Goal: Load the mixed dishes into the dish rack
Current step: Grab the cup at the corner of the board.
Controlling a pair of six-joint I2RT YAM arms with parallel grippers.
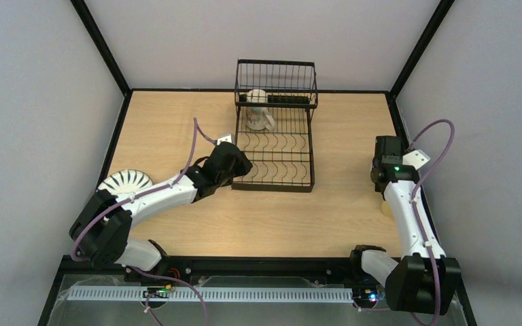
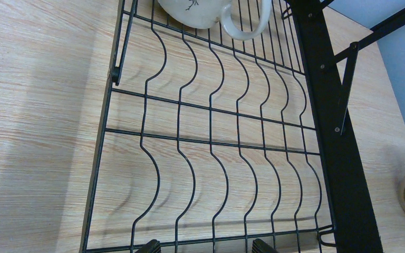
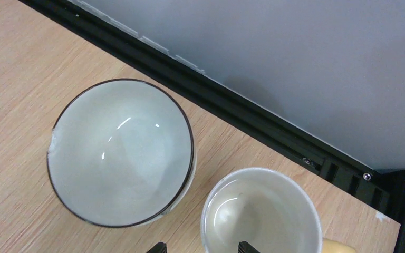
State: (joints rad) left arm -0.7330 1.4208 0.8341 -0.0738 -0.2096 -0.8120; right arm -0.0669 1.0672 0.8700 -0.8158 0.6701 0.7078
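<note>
The right gripper [image 3: 201, 247] hangs at a slant, jaws a good way apart and clamped on nothing; only its fingertips show at the bottom of the wrist view. Directly under it a pale cup [image 3: 261, 213] stands on the table [image 1: 177, 122]. The jaws straddle the cup's wall, one finger over the hollow and the other outside; whether either touches the rim I cannot tell. Just ahead of the gripper, close beside the cup, stands a dark-rimmed bowl [image 3: 121, 153], and something yellow peeks out on the cup's other side.

Cup and bowl look like glazed ceramic, so I judge them stiff, slick and liable to chip. The cup's thick wall should give a sound pinch at the rim, one finger in and one out. The outer finger has to slip into the narrow gap next to the bowl without knocking it.

The left gripper [image 2: 205, 246] is spread to its widest and holds nothing, low over the near end of the dish rack [image 2: 333, 132]. Bare slotted wires run on ahead of it to a cream mug [image 2: 200, 13] at the far end, handle turned to the right. Behind this gripper, by the arm's elbow and well apart from the rack, lies a striped plate [image 1: 126, 182], not yet loaded
</note>
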